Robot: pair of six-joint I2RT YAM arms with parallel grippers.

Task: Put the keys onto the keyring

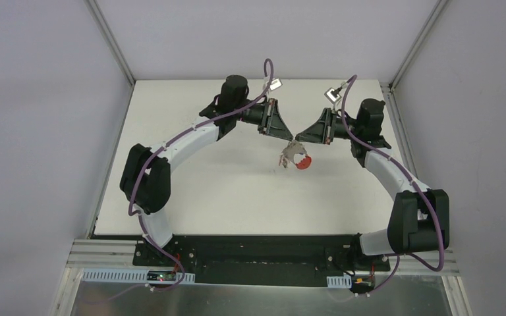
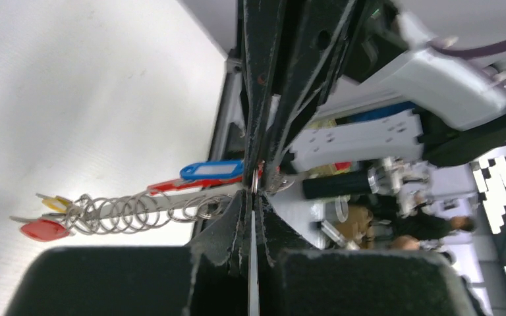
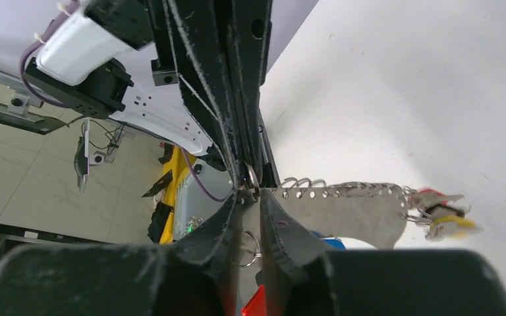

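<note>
The keyring [image 3: 342,210] is a grey metal plate with a row of holes along one edge and wire rings threaded through them. It hangs in the air above the desk [image 1: 204,191], between the tips of the two arms. The left gripper [image 2: 253,189] has its jaws pressed fully together on one end of the plate. From these jaws the plate and its rings run off to one side. A blue tag [image 2: 212,170] and a red tag [image 2: 171,185] lie right beside the pinch point. The keys [image 2: 46,224], with red and yellow heads, dangle at the far end of the plate, well away from both sets of jaws. The right gripper [image 3: 250,192] meets the plate from the opposite side. Its jaws are nearly together, with a small ring between the tips, but I cannot tell whether they grip it.
</note>
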